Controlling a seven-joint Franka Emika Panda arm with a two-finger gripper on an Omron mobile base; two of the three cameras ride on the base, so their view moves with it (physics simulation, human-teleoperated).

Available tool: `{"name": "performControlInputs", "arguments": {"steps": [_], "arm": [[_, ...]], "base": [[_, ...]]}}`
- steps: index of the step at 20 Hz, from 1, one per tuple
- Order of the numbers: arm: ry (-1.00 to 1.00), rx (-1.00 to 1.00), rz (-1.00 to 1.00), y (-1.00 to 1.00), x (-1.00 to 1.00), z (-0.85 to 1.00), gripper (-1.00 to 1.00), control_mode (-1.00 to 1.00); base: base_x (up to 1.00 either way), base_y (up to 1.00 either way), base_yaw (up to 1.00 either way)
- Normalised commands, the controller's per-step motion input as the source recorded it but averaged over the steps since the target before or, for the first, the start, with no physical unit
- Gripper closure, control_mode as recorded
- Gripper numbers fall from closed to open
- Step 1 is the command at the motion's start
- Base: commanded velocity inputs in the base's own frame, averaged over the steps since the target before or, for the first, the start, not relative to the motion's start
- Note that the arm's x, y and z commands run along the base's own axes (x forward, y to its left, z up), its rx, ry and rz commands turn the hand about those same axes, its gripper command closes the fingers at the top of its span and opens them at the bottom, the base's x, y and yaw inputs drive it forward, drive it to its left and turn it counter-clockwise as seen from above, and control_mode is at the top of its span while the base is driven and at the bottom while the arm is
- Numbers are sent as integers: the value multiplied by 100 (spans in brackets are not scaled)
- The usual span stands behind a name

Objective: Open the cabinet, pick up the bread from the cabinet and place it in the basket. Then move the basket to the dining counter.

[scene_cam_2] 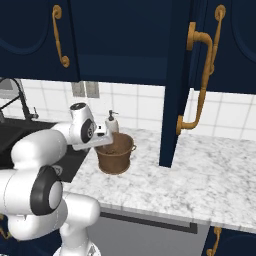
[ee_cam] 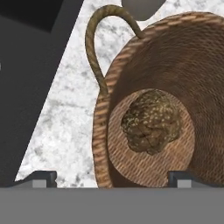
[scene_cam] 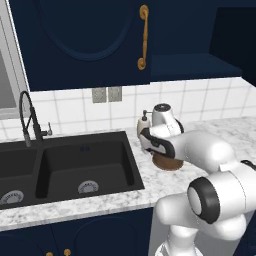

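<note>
The bread [ee_cam: 151,121] lay on the round woven floor of the basket [ee_cam: 131,65], a little off centre, loose and touching nothing but the weave beneath it. It sat to the right of the gripper's centre, reaching into the line of the right one of the two dark fingertips [ee_cam: 40,178], which stood wide apart: one tip hung outside the basket's rim over the marble, the other over the inside of the basket. Nothing was held between them, and the roll was clear of both.

The basket [scene_cam_2: 115,155] stood upright on the marble counter [scene_cam_2: 200,175] beside the black sink [scene_cam: 75,165], with one side loop [ee_cam: 98,39] arching up from its rolled rim. The white soap dispenser [scene_cam_2: 112,125] stood just behind it against the tiled wall. From the right base view, the white arm reached across from the left and the hand hovered over the basket's left rim; from the left base view the arm hid most of the basket [scene_cam: 167,163], leaving its base showing.

Above, the cabinet [scene_cam_2: 125,35] had one door [scene_cam_2: 175,85] swung out edge-on over the counter, its long brass handle [scene_cam_2: 202,75] facing right.
</note>
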Motion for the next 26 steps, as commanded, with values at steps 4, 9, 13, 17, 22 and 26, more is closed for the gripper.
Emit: {"name": "performControlInputs", "arguments": {"steps": [4,9,13,17,22,26], "arm": [[-1,2,4,-9,13,-32,-100,-100],[0,7,5,-3,0,-26,100,-100],[0,5,4,0,0,-15,100,-100],[0,1,3,0,0,-3,100,-100],[-8,-1,0,0,-25,20,100,-100],[-18,-5,0,0,-56,56,100,-100]], "base": [[0,0,0],[0,0,0],[0,0,0],[0,0,0],[0,0,0],[0,0,0]]}}
